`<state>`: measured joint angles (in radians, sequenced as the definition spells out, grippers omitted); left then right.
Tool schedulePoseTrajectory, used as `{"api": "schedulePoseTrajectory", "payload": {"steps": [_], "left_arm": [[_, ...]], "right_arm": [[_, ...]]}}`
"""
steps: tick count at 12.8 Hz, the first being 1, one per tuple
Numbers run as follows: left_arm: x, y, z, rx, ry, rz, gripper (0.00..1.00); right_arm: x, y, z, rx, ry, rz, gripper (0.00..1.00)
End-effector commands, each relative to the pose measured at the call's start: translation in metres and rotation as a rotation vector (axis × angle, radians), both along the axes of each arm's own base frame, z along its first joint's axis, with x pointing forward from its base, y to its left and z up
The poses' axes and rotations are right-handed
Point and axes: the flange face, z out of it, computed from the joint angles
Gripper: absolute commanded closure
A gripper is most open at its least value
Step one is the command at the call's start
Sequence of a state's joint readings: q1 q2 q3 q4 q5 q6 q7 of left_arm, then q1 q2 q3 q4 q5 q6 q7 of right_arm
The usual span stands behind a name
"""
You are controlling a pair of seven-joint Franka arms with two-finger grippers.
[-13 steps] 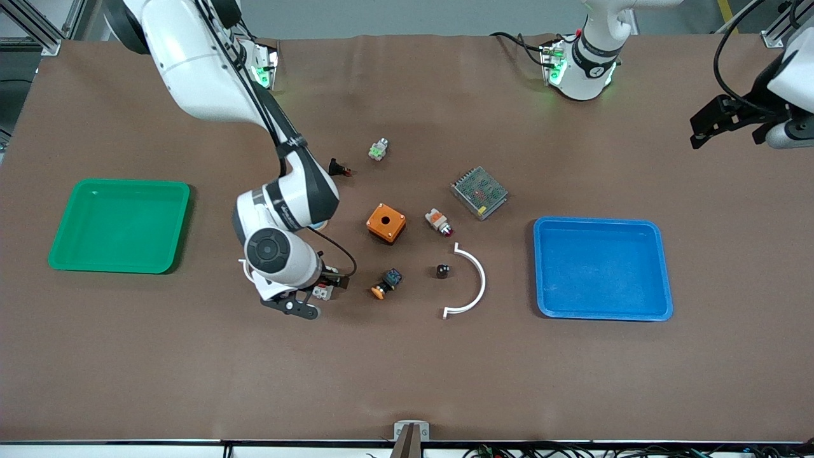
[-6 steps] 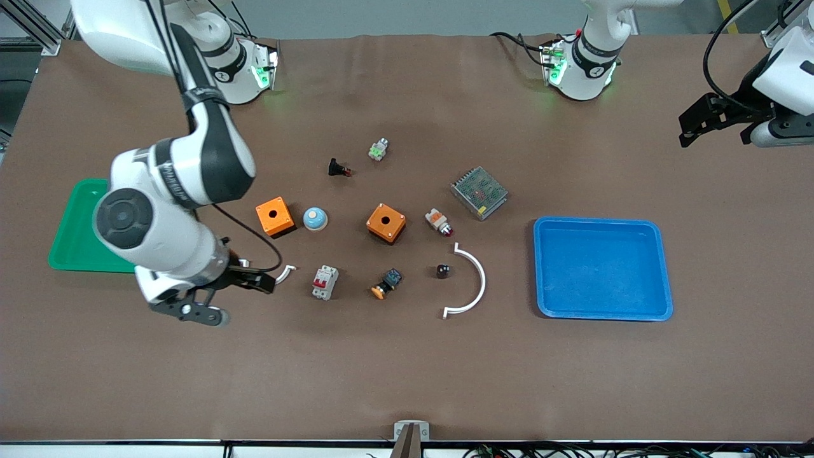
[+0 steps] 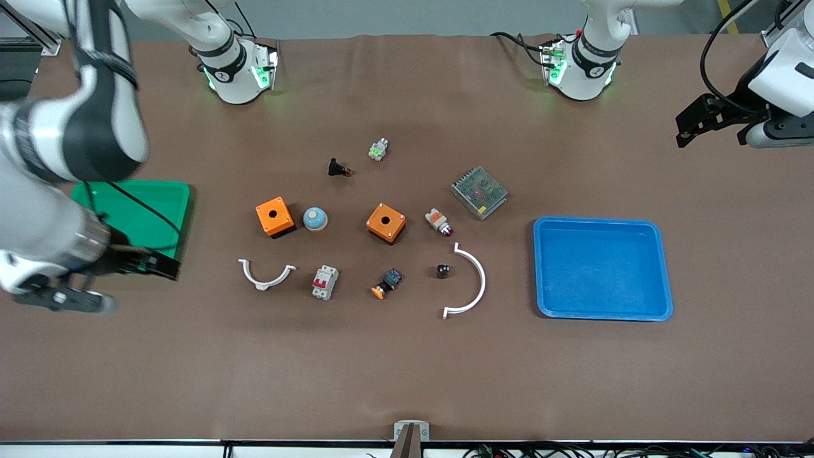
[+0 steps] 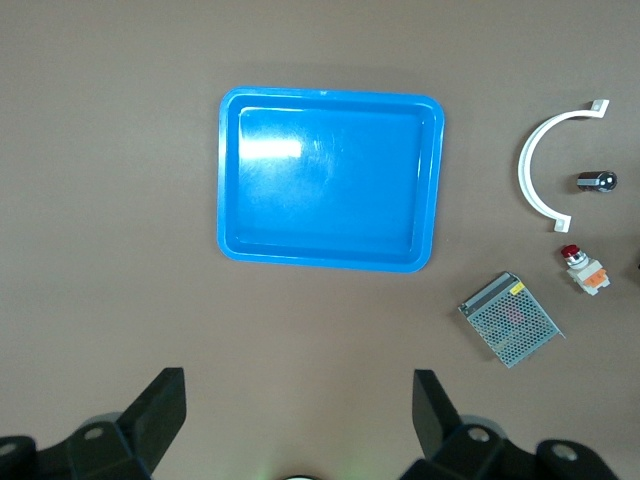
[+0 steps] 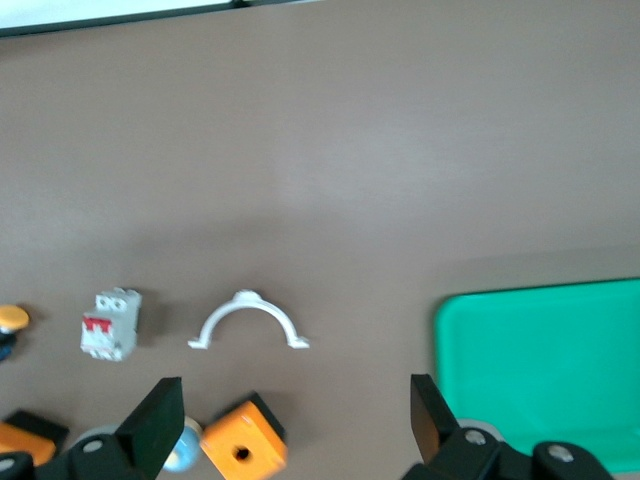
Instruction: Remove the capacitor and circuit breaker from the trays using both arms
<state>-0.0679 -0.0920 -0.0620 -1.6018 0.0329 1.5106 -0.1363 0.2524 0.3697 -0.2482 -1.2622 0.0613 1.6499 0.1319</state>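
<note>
The breaker [image 3: 324,282], a white-grey block with red levers, lies on the table beside a white arc clip [image 3: 267,273]. It also shows in the right wrist view [image 5: 110,324]. The capacitor [image 3: 442,271], a tiny black cylinder, lies inside the curve of a larger white arc [image 3: 474,283], and shows in the left wrist view [image 4: 598,181]. My right gripper [image 3: 159,267] is open and empty, over the table at the green tray's corner [image 5: 290,430]. My left gripper [image 3: 706,121] is open and empty, high over the left arm's end of the table [image 4: 298,420].
Green tray [image 3: 172,210] at the right arm's end, blue tray [image 3: 601,267] at the left arm's end. Two orange boxes [image 3: 275,217] [image 3: 386,222], a blue dome [image 3: 315,219], an orange-capped push button [image 3: 385,284], a red-tipped white-orange part [image 3: 439,222] and a mesh-covered unit [image 3: 479,192] lie mid-table.
My right gripper has pulled away from the breaker toward the green tray, uncovering an orange box, the blue dome and the small arc. The breaker stays on the table. The left arm shifted slightly.
</note>
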Motion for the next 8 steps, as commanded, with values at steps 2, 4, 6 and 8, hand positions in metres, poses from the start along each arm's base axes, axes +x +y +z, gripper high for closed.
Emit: {"api": "schedulePoseTrajectory", "payload": {"steps": [2, 4, 6, 8], "left_arm": [[-0.003, -0.004, 0.005, -0.024, -0.017, -0.033, 0.00], [-0.003, -0.005, 0.005, -0.031, -0.016, -0.033, 0.00], [-0.001, -0.005, 0.005, -0.050, -0.020, -0.030, 0.00], [0.000, -0.004, 0.002, -0.053, -0.015, -0.028, 0.00]], "right_arm": [[-0.031, -0.060, 0.054, 0.012, -0.048, 0.136, 0.00], [-0.047, -0.066, 0.062, 0.030, -0.006, 0.125, 0.00], [-0.068, -0.070, 0.063, 0.047, 0.005, 0.092, 0.00], [-0.076, -0.063, 0.063, 0.054, 0.019, 0.016, 0.00]]}}
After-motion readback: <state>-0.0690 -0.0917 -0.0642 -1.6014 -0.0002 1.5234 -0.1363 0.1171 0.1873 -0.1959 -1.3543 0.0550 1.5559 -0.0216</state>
